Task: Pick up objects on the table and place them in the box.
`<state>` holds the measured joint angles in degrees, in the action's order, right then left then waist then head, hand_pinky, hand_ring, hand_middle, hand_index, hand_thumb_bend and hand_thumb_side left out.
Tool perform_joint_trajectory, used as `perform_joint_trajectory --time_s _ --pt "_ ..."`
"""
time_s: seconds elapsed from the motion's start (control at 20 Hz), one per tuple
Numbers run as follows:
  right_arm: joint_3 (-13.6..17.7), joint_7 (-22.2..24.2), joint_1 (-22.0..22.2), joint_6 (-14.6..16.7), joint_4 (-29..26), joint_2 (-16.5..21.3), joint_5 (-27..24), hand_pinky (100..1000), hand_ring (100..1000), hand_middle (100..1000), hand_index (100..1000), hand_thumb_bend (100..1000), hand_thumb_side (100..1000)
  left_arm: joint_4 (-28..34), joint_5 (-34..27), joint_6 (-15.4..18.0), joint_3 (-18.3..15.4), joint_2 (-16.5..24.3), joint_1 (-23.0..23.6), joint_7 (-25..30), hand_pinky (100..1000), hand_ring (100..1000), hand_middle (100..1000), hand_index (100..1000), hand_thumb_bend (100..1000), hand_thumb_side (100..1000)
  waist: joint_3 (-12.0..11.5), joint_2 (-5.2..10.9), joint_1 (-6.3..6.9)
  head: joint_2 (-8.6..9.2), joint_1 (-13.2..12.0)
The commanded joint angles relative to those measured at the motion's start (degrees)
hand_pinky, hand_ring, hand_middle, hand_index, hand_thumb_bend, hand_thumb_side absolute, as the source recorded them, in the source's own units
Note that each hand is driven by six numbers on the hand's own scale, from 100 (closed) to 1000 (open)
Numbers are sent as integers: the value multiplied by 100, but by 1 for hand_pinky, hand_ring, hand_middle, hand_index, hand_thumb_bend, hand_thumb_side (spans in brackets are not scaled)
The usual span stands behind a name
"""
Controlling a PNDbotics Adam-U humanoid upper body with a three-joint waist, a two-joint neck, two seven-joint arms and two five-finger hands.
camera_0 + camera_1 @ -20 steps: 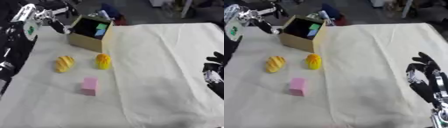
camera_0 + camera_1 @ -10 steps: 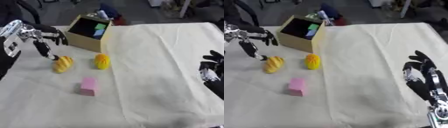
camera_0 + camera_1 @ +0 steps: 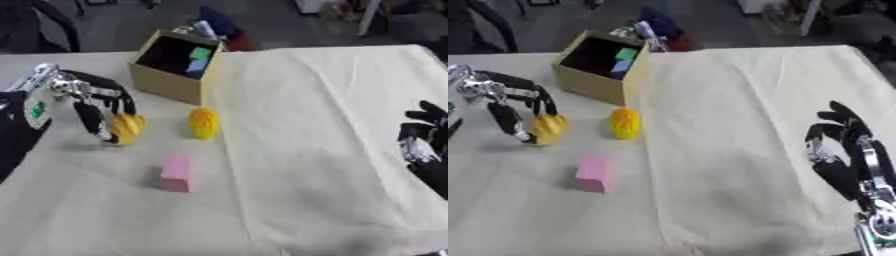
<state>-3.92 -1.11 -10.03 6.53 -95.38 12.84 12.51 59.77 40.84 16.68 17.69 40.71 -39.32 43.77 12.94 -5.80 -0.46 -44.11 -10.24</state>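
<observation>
A yellow ridged bun-like piece lies on the white cloth at the left. My left hand reaches down onto it, fingers curled over its top and thumb against its left side. To its right stands an orange-yellow ridged piece. Nearer to me lies a pink block. The open cardboard box stands behind them with a green and a blue piece inside. My right hand hovers open at the right edge, fingers up.
A white cloth covers the table, with a long fold running down its middle. Dark blue and red things sit just behind the box. Beyond the table's far edge the floor is dark.
My left hand has come down from beside the box to the yellow bun-like piece and curled its fingers round it. The right hand has stayed in place.
</observation>
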Motion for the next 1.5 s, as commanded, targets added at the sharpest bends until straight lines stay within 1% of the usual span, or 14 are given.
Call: perform_joint_trajectory --time_s 0.05,0.15,0.2,0.25,0.3,0.35,0.4,0.6,0.8,0.9,1.0,1.2,1.4,1.5 --pt "34 -7 -53 9 -53 60 7 856 773 790 941 100 436 -165 144 101 -31 15 -29 -249 746 691 730 825 462 167 13 98 9 -1 -19" --pt "37 -9 -55 9 -53 59 7 856 773 790 941 100 436 -245 193 164 -7 -18 -24 -285 719 665 701 805 444 114 19 97 11 -1 -27" --pt "35 -8 -55 10 -53 57 8 856 773 790 941 100 433 -257 225 184 -13 -26 -24 -337 663 600 626 756 403 100 19 97 13 -1 -26" --pt "33 -6 -55 11 -53 54 8 856 773 790 941 100 436 -258 267 199 -20 -29 -19 -429 663 600 624 756 417 100 21 97 15 -1 -26" --pt "32 -4 -54 12 -52 54 9 856 773 790 941 100 436 -242 314 210 -37 -27 -20 -562 600 540 555 697 385 100 22 97 18 -1 -26" --pt "31 -2 -52 13 -52 55 9 856 773 790 941 100 436 -218 362 215 -55 -21 -17 -718 585 526 539 683 378 100 24 98 21 -1 -29" --pt "34 -3 -50 12 -52 56 9 856 773 790 941 100 436 -188 396 219 -78 -9 -18 -861 514 476 483 629 349 100 25 100 24 -1 -28" --pt "41 -8 -47 11 -51 58 11 856 773 790 941 100 436 155 344 141 -284 113 -77 -1196 442 423 421 571 325 100 22 109 28 -1 -17" --pt "44 -12 -29 5 -37 65 11 856 773 790 940 100 436 747 279 -109 -610 219 -416 -1252 458 429 424 580 345 100 14 134 31 -1 -16" --pt "32 -3 -16 8 -30 60 9 856 773 790 940 100 436 754 480 -250 -728 95 -778 -1247 468 434 432 586 360 100 17 155 28 -1 -13" --pt "25 6 -5 11 -23 54 6 856 773 790 940 100 436 539 812 -366 -843 -120 -1104 -1322 483 444 440 597 404 100 21 166 22 -1 -19" --pt "0 25 -10 12 -10 44 -6 857 773 790 940 100 434 -401 1693 -743 -1229 -735 -1635 -1794 489 449 445 611 416 100 91 155 15 -1 -66" --pt "-38 56 -40 21 -11 32 -28 857 773 789 940 100 433 -1199 2545 -1148 -1580 -1138 -1883 -2422 530 476 473 648 453 100 261 104 28 -1 -136" --pt "-56 70 -47 21 -7 36 -41 857 773 789 940 100 432 -1476 2864 -1428 -1753 -1231 -1948 -2783 599 520 521 697 491 100 351 83 40 -1 -177"
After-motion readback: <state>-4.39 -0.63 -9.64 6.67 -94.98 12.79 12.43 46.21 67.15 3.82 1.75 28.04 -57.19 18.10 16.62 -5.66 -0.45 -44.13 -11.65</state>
